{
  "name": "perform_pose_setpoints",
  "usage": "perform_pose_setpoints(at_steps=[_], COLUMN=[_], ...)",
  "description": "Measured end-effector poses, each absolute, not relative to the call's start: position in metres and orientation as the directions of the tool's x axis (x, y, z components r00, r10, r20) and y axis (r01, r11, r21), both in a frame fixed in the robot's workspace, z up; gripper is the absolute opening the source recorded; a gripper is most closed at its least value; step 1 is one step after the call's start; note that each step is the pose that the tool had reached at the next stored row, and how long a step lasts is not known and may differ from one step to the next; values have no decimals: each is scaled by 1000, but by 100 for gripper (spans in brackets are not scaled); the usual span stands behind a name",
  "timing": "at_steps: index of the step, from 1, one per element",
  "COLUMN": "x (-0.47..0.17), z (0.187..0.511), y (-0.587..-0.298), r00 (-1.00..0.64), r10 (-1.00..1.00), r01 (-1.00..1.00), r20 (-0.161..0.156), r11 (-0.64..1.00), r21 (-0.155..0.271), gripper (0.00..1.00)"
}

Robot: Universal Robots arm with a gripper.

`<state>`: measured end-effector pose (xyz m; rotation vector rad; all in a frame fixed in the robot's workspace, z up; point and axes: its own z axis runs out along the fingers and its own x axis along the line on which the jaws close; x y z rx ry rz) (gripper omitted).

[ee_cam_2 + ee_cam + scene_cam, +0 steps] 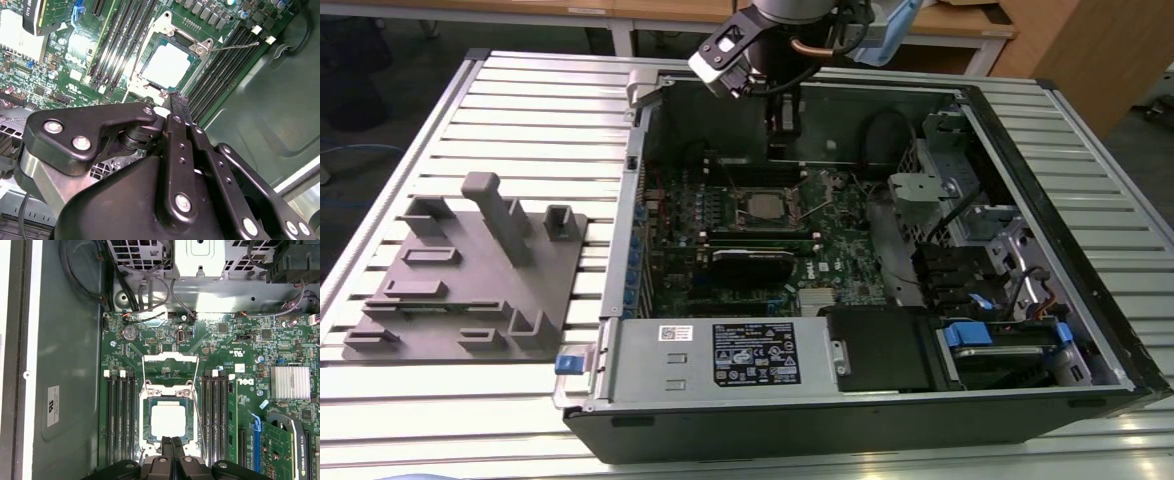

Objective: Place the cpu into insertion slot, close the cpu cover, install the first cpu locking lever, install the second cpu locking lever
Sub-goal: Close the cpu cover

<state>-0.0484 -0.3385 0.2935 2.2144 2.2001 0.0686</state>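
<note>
Cpu: flat, pale silver square.

A ribbed silver metal table takes up the near ground. Beyond its far edge, pale wooden desks stand on a dark grey floor. A wooden cabinet stands at the exterior view's far right.

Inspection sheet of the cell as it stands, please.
Surface: slatted table carrying an open PC case.
Job's things: cpu seated in slot; cover stands up off it, looks open; one lever juts out, looks unlatched.
Clutter: grey fixture tray at the exterior view's left.
End effector: shut, empty, tips well above the board.
Cables: black cable along the case wall.
Surroundings: wooden furniture beyond the table.
</note>
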Motion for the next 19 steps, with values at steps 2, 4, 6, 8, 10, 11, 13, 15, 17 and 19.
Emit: perform_pose_setpoints(at_steps=[2,4,6,8,10,11,13,15,17,19], x=[-48,-48,-48,-48,-48,-48,-48,-48,-48,-48], z=[294,294,295,297,298,298,298,299,299,300], y=[-338,-339,-339,-339,-339,-339,-338,-339,-338,-338], r00=[6,6,6,6,6,6,6,6,6,6], r10=[1000,1000,1000,1000,1000,1000,1000,1000,1000,1000], r01=[999,999,999,999,999,999,999,999,999,999], r20=[17,17,17,17,17,18,18,17,17,17], r11=[-7,-7,-7,-7,-7,-7,-7,-7,-7,-7], r21=[45,44,44,44,45,45,45,44,45,44], gripper=[10,10,10,10,10,10,10,10,10,10])
